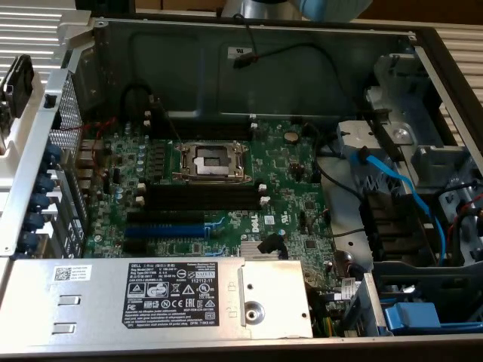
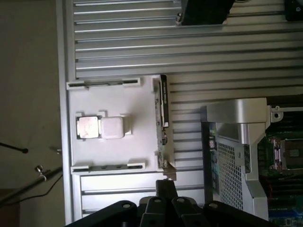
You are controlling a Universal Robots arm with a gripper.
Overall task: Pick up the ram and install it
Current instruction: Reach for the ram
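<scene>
The ram (image 2: pixel 164 109) stands on its long edge in a holder along one side of a white tray (image 2: pixel 137 146), seen as a thin dark strip. My gripper (image 2: pixel 165 185) is shut, its black fingertips pressed together just off one end of the ram, holding nothing. In the exterior view the open computer case shows the green motherboard (image 1: pixel 287 170) with its long black memory slots (image 1: pixel 200 197) empty beside the CPU socket (image 1: pixel 215 161). A bit of the arm (image 1: pixel 302 7) shows above the case's back wall.
The tray also carries a square CPU chip (image 2: pixel 88 126) and a white block (image 2: pixel 112 126) and lies on a slatted aluminium table (image 2: pixel 189 47). The case's perforated corner (image 2: pixel 232 161) stands close beside the tray. Inside the case are a blue expansion slot (image 1: pixel 162 230), blue cables (image 1: pixel 392 185) and the power supply (image 1: pixel 151 294).
</scene>
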